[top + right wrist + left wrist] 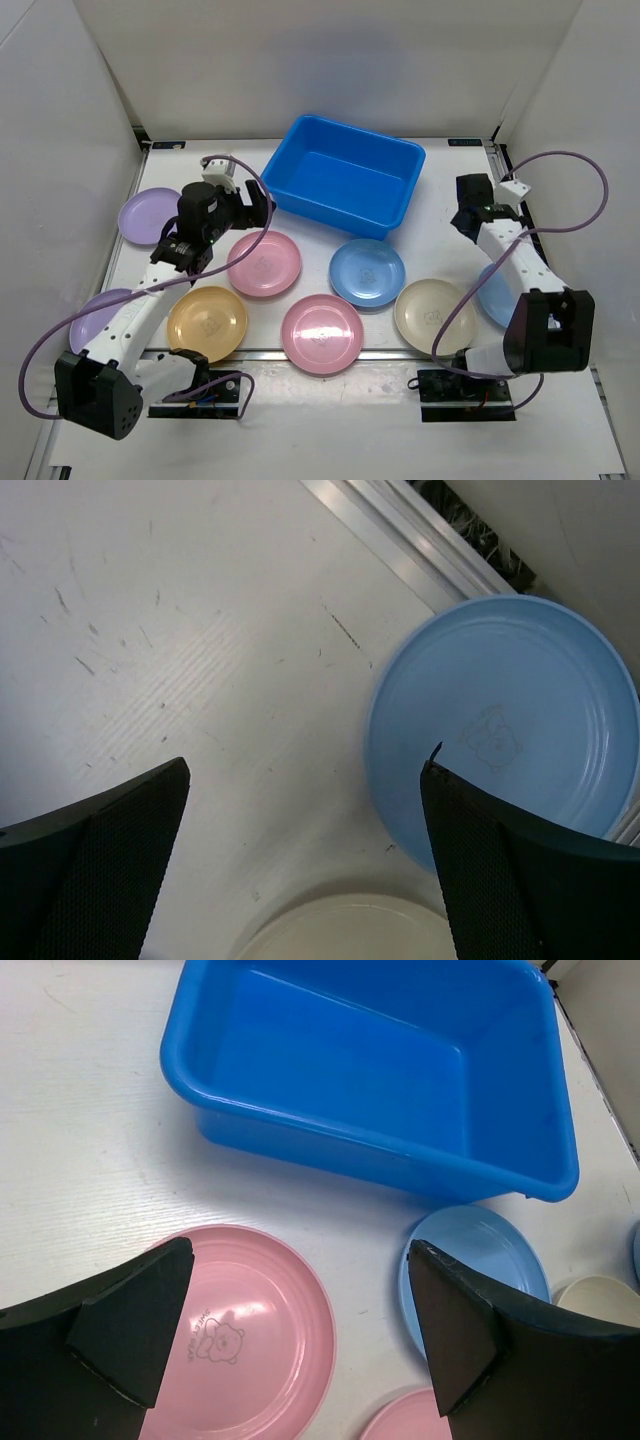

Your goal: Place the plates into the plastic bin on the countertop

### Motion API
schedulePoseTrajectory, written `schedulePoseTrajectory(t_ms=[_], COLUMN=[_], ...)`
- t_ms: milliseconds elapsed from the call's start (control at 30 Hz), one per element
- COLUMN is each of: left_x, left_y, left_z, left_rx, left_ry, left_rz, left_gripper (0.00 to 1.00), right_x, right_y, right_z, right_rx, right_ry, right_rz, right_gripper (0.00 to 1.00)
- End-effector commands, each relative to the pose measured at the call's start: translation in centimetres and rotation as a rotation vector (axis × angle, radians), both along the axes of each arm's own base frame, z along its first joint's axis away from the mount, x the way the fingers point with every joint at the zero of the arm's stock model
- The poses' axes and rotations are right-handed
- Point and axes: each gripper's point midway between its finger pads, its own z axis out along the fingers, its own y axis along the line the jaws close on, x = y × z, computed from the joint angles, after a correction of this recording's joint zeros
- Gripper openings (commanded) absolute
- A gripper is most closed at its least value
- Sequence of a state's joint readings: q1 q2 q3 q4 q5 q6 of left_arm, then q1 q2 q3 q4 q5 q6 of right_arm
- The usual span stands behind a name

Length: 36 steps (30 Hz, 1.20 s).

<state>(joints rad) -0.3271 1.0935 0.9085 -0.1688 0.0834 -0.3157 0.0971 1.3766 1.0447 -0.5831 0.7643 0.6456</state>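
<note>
Left end effector [300,1350] spread wide, empty, over pink plate [250,1320], I'd pinch its rim next | right end effector [300,860] likewise, beside light blue plate [510,730] | plastic bin [335,210] empty

Blue bin [340,1060] beyond pink plate [262,1332]

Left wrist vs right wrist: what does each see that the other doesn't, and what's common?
Only left wrist: the blue bin, empty, the pink plate with a bear emblem, a second pink plate at the bottom edge, and the light blue plate in front of the bin.
Only right wrist: the metal rail and a clear look at the other light blue plate beside it.
Both: the cream plate, cut off by the frame, the white countertop, and an open, empty hand: left hand, right hand.
</note>
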Motion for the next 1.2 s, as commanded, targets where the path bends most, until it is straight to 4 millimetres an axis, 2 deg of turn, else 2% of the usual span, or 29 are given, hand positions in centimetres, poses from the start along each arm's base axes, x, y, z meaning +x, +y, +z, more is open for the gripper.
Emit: schedulePoseTrajectory(t_ms=[0,33,67,133,200,233,333,433,467,567,633,667,767,900,933,1033,1133,1167], left_x=[-0.7,-0.9,-0.8,-0.9,-1.0,-0.9,-0.9,-0.6,-0.6,-0.3,0.0,-0.1,-0.1,-0.1,0.0,0.2,0.5,0.6], left_y=[-0.7,-0.9,-0.8,-0.9,-0.9,-0.9,-1.2,-1.7,-1.9,-1.9,-2.0,-2.1,-2.2,-2.2,-2.0,-2.1,-1.8,-1.9], left_z=[0.3,0.3,0.0,-0.5,-1.1,-1.3,-1.8,-2.4,-3.1,-3.6,-3.8,-4.0,-4.5,-4.2,-4.4,-4.0,-3.3,-3.2], left_rx=[-0.022,-0.027,-0.025,-0.026,-0.020,-0.017,-0.014,-0.012,-0.005,0.009,0.017,0.022,0.028,0.036,0.044,0.047,0.062,0.068], left_ry=[0.008,0.013,0.028,0.041,0.055,0.059,0.076,0.099,0.122,0.156,0.173,0.183,0.194,0.180,0.181,0.175,0.159,0.154], left_rz=[-0.030,-0.042,-0.038,-0.043,-0.043,-0.041,-0.058,-0.079,-0.089,-0.084,-0.079,-0.084,-0.077,-0.064,-0.054,-0.056,-0.046,-0.048], left_gripper=[0.99,0.99,0.99,0.99,0.99,0.99,0.99,0.99,0.99,0.99,0.99,0.99,0.99,0.99,0.99,0.99,0.99,0.99], right_x=[-0.5,-0.6,-0.4,-1.5,-2.0,-3.2,-5.4,-6.8,-6.1,-4.8,-4.4,-3.4,-2.2,-1.3,-1.4,-2.5,-3.6,-4.2], right_y=[0.1,-0.2,-0.5,-1.4,-2.7,-2.9,-4.1,-4.7,-4.9,-4.5,-4.2,-3.9,-3.5,-3.1,-3.1,-3.7,-4.2,-4.1], right_z=[-1.1,-2.3,-2.8,-3.0,-3.3,-4.4,-5.4,-8.2,-8.9,-10.7,-11.3,-11.6,-12.5,-13.2,-13.5,-13.7,-13.9,-14.3], right_rx=[0.015,0.017,0.011,-0.023,-0.077,-0.076,-0.091,-0.002,0.046,0.115,0.136,0.169,0.191,0.214,0.221,0.192,0.185,0.184], right_ry=[0.079,0.112,0.125,0.182,0.213,0.280,0.359,0.432,0.420,0.363,0.362,0.332,0.326,0.316,0.319,0.327,0.326,0.337], right_rz=[0.018,-0.010,-0.023,-0.100,-0.206,-0.258,-0.353,-0.397,-0.373,-0.318,-0.272,-0.246,-0.198,-0.173,-0.186,-0.252,-0.296,-0.294], right_gripper=[0.99,0.99,0.90,0.78,0.84,0.85,0.87,0.86,0.85,0.83,0.83,0.83,0.83,0.81,0.74,0.66,0.54,0.45])
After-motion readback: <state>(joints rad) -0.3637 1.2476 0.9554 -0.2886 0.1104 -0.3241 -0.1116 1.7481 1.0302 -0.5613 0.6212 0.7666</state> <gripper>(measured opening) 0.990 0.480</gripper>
